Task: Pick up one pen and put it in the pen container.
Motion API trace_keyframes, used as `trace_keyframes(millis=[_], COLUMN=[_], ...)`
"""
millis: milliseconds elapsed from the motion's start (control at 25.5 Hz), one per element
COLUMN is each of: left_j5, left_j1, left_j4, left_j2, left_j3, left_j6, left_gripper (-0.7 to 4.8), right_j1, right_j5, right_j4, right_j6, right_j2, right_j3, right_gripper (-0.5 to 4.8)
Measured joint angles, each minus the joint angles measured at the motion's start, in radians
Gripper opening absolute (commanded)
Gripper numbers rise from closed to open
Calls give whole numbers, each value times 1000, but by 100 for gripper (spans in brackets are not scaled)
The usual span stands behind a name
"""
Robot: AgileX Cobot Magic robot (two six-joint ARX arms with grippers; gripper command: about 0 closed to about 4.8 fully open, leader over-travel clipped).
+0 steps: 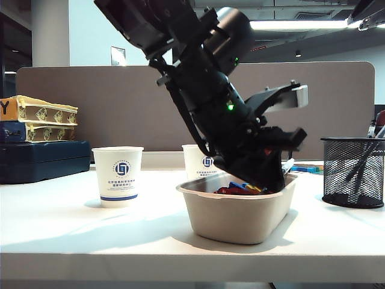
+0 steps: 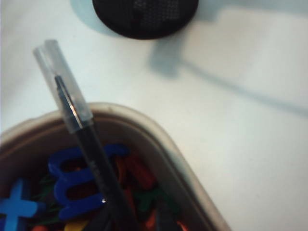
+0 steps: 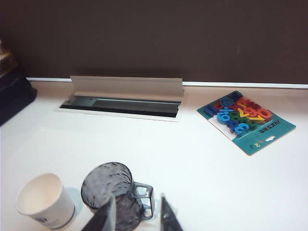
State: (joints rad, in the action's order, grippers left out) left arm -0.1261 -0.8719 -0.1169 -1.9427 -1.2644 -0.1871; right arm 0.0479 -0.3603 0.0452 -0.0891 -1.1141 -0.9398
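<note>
Pen tilted over tray rim at left tool, grasp unclear; right tool part open high above table.

From table-edge height my exterior camera faces the beige tray; my left wrist camera looks closely down on that tray's rim, my right wrist camera elsewhere.

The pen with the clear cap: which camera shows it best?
The left wrist view. The pen runs across that picture, its clear cap sticking out over the rim of the beige tray. The exterior view shows only its pale tip beside the left arm. The right wrist view does not show it.
</note>
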Motion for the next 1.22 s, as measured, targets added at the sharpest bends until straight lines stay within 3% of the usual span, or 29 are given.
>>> trace_keyframes(millis=[157, 236, 628, 1217], left_j5=[15, 15, 16, 103], left_j1=[0, 0, 0, 0], left_j4=[-2, -2, -18, -43], left_j2=[-2, -2, 5, 198], left_j3=[-11, -27, -39, -62], left_j6=[0, 0, 1, 1], left_gripper=[89, 21, 20, 20], right_j1=[-1, -1, -3, -58], right_j5=[3, 9, 24, 26], right_j4=[24, 24, 24, 66], right_j6=[16, 16, 17, 1], right_j2=[0, 0, 0, 0], right_j3=[0, 0, 0, 0], right_gripper=[117, 117, 117, 118])
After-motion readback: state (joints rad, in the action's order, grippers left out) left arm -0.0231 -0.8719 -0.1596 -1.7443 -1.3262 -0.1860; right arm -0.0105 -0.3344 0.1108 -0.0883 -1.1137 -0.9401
